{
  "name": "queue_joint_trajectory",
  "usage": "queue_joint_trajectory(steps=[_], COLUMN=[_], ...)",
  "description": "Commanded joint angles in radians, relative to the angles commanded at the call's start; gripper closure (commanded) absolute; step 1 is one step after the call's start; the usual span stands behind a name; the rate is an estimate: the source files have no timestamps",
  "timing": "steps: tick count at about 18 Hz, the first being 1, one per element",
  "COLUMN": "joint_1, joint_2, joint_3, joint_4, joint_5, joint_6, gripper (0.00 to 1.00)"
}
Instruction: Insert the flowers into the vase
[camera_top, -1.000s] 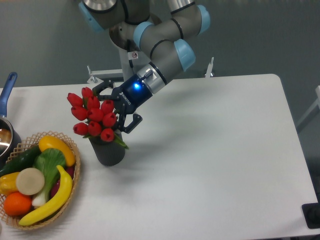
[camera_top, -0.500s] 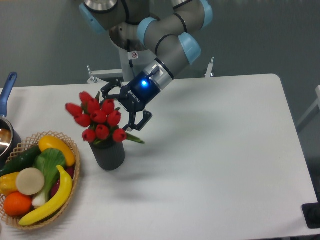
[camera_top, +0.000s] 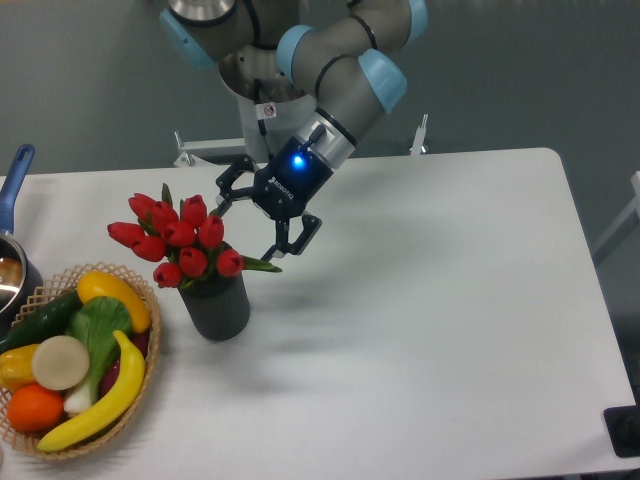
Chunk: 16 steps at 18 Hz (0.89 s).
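White table (camera_top: 450, 300): flowers (camera_top: 175, 240) in vase (camera_top: 215, 308), leaning left.

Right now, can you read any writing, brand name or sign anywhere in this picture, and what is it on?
Pincer: white lettering on its black body, too small and blurred to read.
Warning sticker on the arm's column: a red and white sign, text not readable.
Nothing else bears writing.

No text can be read with certainty. The hand (camera_top: 266, 211) carries a short white marking along its dark body beside a blue light, too small to make out. A small white sticker (camera_top: 268, 111) with a red mark sits on the arm's base column, its content illegible.
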Motion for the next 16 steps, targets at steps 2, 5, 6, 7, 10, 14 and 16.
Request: queue_joint_trajectory(steps=[2, 5, 6, 7, 10, 14, 16], joint_1=[-0.002, 0.000, 0.003, 0.011, 0.026, 0.040, 0.048], joint_2=[0.035, 0.051, 0.043, 0.040, 0.010, -0.032, -0.069], joint_3=[0.023, 0.057, 0.070, 0.092, 0.173, 0.294, 0.345], joint_4=[-0.002, -0.009, -0.008, -0.008, -0.018, -0.141, -0.204], joint_5=[0.153, 0.309, 0.318, 0.318, 0.369, 0.493, 0.508], joint_6=[0.000, 0.002, 0.002, 0.002, 0.000, 0.000, 0.002], gripper=[0.00, 0.00, 0.00, 0.00, 0.00, 0.00, 0.00])
